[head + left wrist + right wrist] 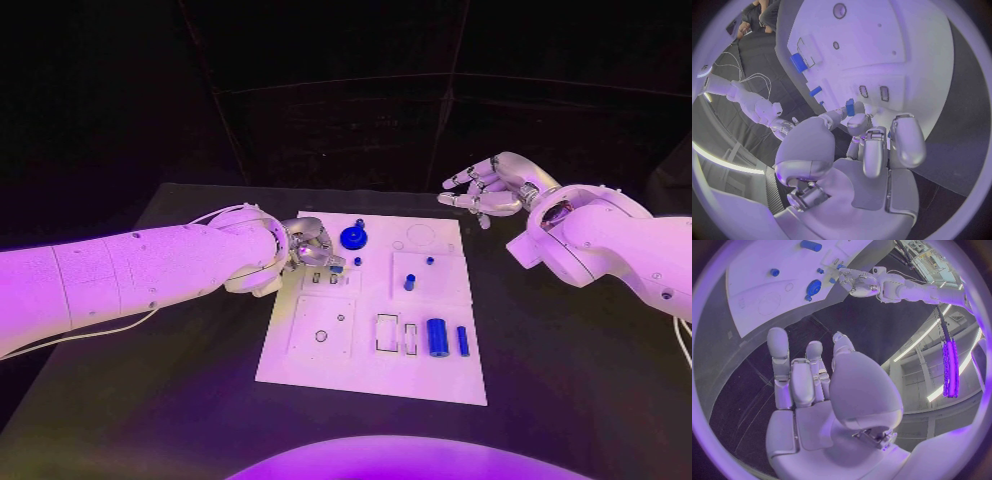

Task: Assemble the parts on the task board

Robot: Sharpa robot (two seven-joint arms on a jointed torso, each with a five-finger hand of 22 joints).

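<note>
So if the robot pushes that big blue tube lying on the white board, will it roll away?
Probably a little. The blue cylinder looks round and lies on its side on the flat task board, so a sideways push would likely roll it. It looks hard and smooth, so it may slip between fingers. It seems small, so probably light.

One task board, about seven blue parts.

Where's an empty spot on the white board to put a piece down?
The task board is bare along its near edge, below the two long blue parts. It's crowded at the far left, where the left hand sits beside the round blue part.
</note>
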